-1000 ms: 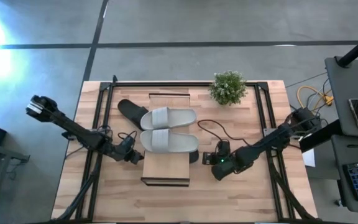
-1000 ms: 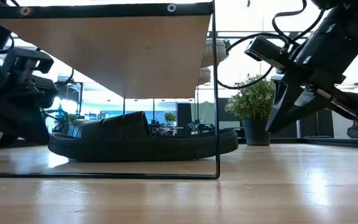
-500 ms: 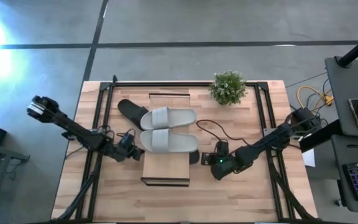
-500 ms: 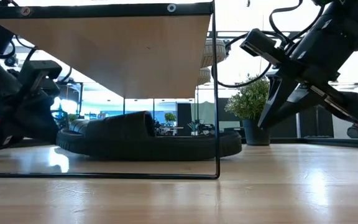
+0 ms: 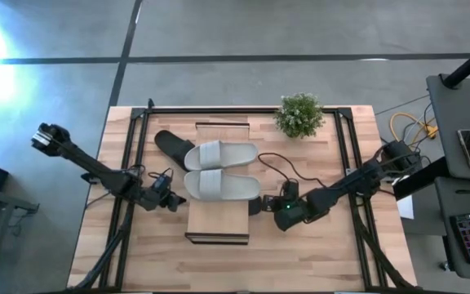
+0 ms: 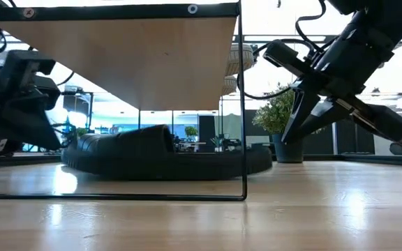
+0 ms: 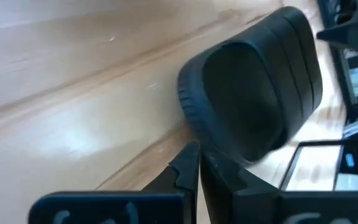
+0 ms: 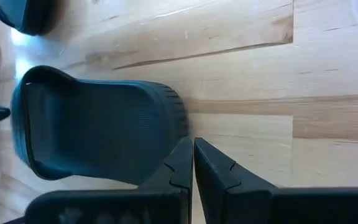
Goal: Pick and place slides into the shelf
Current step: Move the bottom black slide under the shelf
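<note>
Black slide (image 6: 162, 150): lying under the shelf (image 5: 219, 184); seemingly light, flexible, grippy; best taken by its strap. Left gripper (image 7: 197, 163) and right gripper (image 8: 192, 155): jaws clenched, flanking it, grasping nothing.

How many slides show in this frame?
4: two light grey slides side by side on the shelf top; two black ones under it, poking out at the far-left and right.

both arms stretched low toward table middle, left gripper (image 5: 172, 200) fingers pressed together, right gripper (image 5: 261, 204) pinched closed too, tips angled down
</note>
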